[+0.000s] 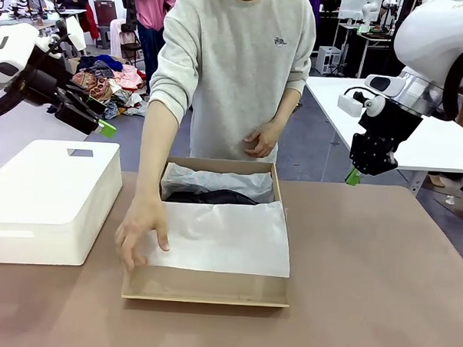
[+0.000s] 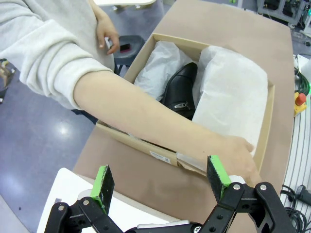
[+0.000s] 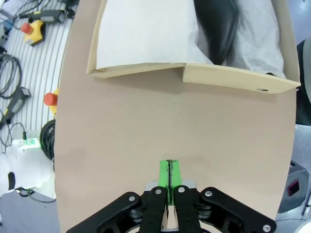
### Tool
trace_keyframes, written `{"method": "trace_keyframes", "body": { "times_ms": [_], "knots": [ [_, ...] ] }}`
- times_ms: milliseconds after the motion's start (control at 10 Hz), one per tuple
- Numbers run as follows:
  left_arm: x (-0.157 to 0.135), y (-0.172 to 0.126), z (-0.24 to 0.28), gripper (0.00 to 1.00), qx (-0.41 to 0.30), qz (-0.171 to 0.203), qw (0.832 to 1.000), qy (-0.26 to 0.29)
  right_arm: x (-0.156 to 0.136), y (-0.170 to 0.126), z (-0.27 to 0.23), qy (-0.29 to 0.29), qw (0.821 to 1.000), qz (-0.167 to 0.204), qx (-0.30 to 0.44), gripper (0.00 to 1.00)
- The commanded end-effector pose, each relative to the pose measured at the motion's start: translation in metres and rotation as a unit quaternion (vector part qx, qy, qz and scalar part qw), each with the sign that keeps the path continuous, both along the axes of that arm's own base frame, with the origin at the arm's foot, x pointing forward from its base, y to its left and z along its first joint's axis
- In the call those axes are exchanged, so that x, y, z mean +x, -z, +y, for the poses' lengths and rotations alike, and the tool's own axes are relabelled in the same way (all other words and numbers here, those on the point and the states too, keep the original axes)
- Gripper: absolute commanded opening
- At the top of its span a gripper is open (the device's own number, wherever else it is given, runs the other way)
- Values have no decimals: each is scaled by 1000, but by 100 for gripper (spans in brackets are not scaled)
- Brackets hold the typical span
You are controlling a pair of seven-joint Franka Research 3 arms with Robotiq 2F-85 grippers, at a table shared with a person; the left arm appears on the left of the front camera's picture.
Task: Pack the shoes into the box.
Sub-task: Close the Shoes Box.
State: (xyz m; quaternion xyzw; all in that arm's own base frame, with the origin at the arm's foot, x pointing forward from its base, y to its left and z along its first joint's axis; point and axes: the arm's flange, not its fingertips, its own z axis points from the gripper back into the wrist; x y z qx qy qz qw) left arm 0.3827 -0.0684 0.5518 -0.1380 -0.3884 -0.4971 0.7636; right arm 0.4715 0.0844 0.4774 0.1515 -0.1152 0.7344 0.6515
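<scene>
While the right gripper is being held with its green pads pressed together on nothing, bare brown table is being shown just ahead of its fingertips. Beyond that, the tan cardboard shoebox is lying open. The left gripper is being held empty, fingers wide apart, above a white plastic box. Just past its fingertips, a person's hand is being rested against the shoebox wall. Farther ahead, inside the shoebox, a black glossy dress shoe is being cradled in white tissue paper, part of which is lying folded flat beside it.
</scene>
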Motion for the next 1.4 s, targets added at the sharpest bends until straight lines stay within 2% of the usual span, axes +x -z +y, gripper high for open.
{"method": "trace_keyframes", "body": {
  "times_ms": [0, 100, 200, 700, 1000, 1300],
  "knots": [
    [2, 0, 2, 100, -6, -4, 1000, 9, 3, -3, -2, -8, 1000, -5, -13, 0],
    [2, 0, 2, 100, -6, -4, 1000, 9, 0, -6, -3, 20, 1000, -8, -12, 0],
    [2, 0, 2, 100, -6, -4, 1000, 9, 0, 0, 0, -2, 1000, 0, -2, 0],
    [2, 0, 2, 100, -6, -4, 1000, 9, 0, 1, 2, 0, 1000, 0, -2, 0],
    [2, 0, 2, 100, -6, -4, 1000, 9, -7, 12, 7, 41, 998, 10, 40, 0],
    [2, 0, 2, 100, -6, -4, 1000, 9, -13, 29, 12, 50, 997, 17, 61, 0]
  ]
}}
